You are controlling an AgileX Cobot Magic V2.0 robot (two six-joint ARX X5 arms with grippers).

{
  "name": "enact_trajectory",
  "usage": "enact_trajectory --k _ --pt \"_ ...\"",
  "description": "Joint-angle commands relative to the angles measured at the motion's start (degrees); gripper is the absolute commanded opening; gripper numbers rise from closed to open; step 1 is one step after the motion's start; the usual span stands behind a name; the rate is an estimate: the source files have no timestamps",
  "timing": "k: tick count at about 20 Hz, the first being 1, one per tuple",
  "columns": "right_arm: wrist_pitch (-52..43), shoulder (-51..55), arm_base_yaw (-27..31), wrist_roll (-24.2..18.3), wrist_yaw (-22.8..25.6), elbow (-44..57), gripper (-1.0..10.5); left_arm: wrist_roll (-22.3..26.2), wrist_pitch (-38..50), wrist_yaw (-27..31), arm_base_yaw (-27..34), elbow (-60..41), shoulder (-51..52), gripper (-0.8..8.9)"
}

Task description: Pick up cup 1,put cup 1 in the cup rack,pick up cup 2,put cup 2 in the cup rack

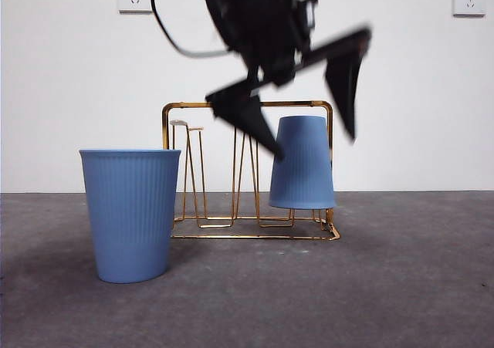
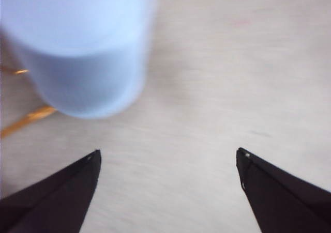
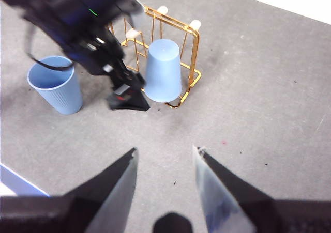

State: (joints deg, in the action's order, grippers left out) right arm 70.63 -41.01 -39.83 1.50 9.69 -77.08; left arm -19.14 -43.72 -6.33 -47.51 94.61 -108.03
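Grey matte tabletop [image 1: 401, 286], white wall behind. Cup 1 [image 1: 302, 163] sits inverted on a prong of the cup rack [image 1: 247, 106] (gold wire, arched frame), so step 2 looks done. Left gripper [image 1: 309, 101] hangs above the rack beside that cup, jaws spread wide, empty. Right gripper [image 3: 165, 163] waits well apart, jaws parted w/ nothing between. Next: pick up cup 2 [image 1: 131, 213], a ribbed blue cup standing upright, mouth up, just beside the rack; needs a rim or wall grip, then inverting.
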Motion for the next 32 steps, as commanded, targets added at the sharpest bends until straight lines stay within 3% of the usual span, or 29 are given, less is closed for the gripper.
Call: enact_trajectory --k 1,4,6,13,15,18,24,32 --pt "-1.0 -0.5 0.0 0.3 -0.2 0.5 1.9 1.7 -1.2 -3.1 -1.4 0.1 5.2 4.39" --pt "-3.7 -2.6 0.0 1.6 -4.8 0.5 1.9 5.6 -5.2 -0.6 -4.0 0.1 13.9 4.36" --pt "-6.7 -5.2 0.0 2.3 -9.5 0.5 1.9 7.4 -8.5 6.6 -5.8 0.1 20.4 4.36" --pt "-20.0 -24.7 0.0 4.5 -25.3 0.5 2.0 7.6 -23.0 23.3 -6.5 0.1 39.7 4.36" --pt "-24.4 -32.2 -0.3 5.2 -27.8 0.5 2.4 7.5 -27.3 26.9 -6.4 0.1 43.8 4.36" --pt "-29.7 -41.6 -1.5 6.3 -27.7 0.5 4.2 7.2 -30.9 29.4 -6.4 0.0 48.1 4.36" --pt "-39.3 -55.2 -3.8 10.6 -27.2 0.4 4.2 7.1 -31.7 30.4 -6.4 -0.2 53.2 4.36" --pt "-44.5 -65.0 -5.7 12.5 -23.1 -1.2 4.0 7.4 -31.7 29.9 -6.4 -0.2 54.1 4.36"
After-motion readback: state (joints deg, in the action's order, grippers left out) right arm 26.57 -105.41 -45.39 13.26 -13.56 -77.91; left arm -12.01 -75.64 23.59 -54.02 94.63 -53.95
